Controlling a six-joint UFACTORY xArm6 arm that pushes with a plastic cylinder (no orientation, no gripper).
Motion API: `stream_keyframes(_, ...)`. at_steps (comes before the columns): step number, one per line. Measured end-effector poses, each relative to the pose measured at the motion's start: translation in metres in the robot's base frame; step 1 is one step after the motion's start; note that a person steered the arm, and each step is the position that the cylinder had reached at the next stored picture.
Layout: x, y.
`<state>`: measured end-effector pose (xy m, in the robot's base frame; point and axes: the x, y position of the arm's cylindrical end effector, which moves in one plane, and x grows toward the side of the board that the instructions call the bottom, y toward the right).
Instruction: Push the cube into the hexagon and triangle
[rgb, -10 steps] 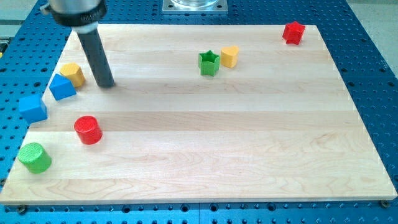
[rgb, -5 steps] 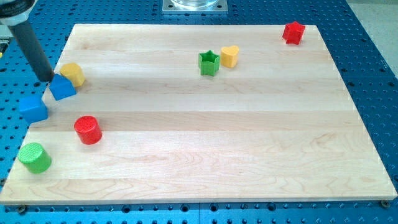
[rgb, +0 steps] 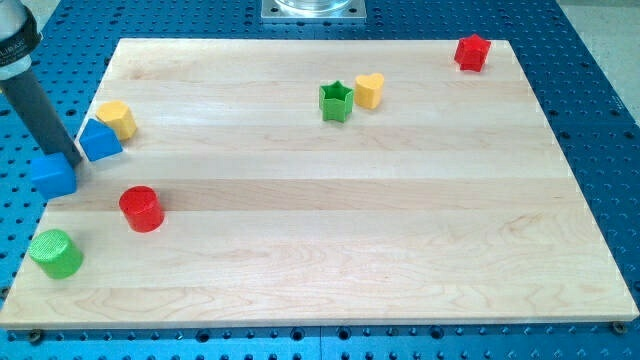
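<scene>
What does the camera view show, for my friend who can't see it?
My tip touches the blue cube at the wooden board's left edge, beside the blue triangle and yellow hexagon. Elsewhere sit a red cylinder, green cylinder, green star, yellow heart and red block.

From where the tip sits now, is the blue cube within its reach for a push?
Probably yes. My tip sits at the blue cube's upper right edge, seemingly touching it, with nothing between them; the blue triangle lies just to the view's right.
</scene>
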<state>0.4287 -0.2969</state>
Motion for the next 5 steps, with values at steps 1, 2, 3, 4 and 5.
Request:
stream_keyframes(1,0.012,0.036)
stream_keyframes(2,0.031,0.081)
stream_keyframes(3,0.031,0.09)
stream_keyframes(4,0.053,0.036)
stream_keyframes(5,0.093,0.01)
